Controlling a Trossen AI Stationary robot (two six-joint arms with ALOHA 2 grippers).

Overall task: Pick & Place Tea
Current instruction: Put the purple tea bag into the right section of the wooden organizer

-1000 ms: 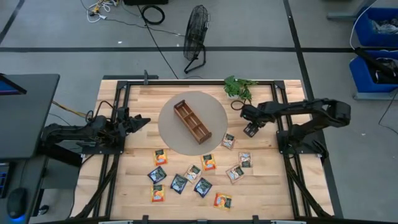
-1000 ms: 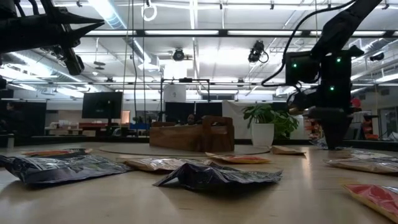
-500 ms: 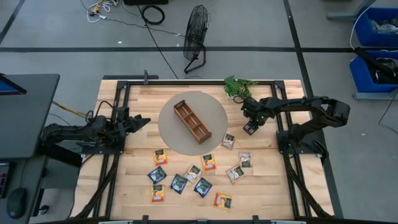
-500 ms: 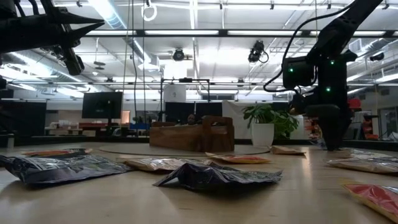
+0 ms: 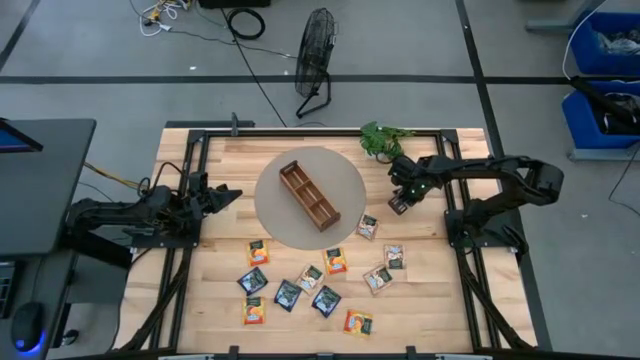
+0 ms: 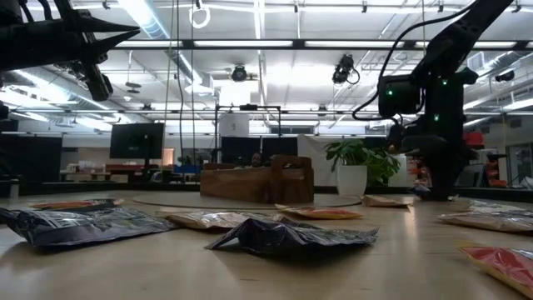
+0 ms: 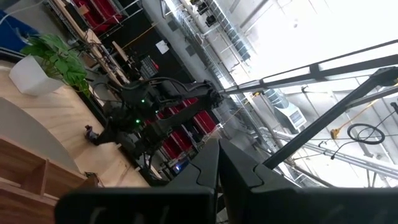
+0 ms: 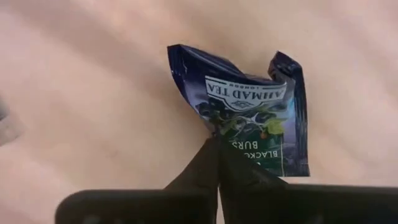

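My right gripper (image 5: 398, 205) points down at the table's far right, shut on a dark blue tea sachet (image 8: 252, 109). In the high view the gripper covers that sachet. Several more orange, blue and beige tea sachets (image 5: 310, 280) lie flat on the near half of the table. The brown wooden tray (image 5: 308, 196) stands on a round grey mat (image 5: 275, 215). My left gripper (image 5: 235, 194) stays shut and raised at the table's left, touching nothing. My right gripper pinches the blue sachet between its two fingertips at one edge (image 8: 219, 132), coming from above and pointing down. The sachet is crumpled around the pinch, with its corners (image 8: 283, 62) turned up. Whether it is off the wood cannot be told.
A small green plant (image 5: 385, 140) stands just beyond my right gripper at the far edge. A beige sachet (image 5: 368, 227) lies close on its near side. Black frame rails (image 5: 455, 230) run along both sides of the table.
My right gripper has shifted slightly toward the table's left and far edge, rolled a little at the wrist, and shut on the blue sachet. The other sachets and the tray have stayed in place.
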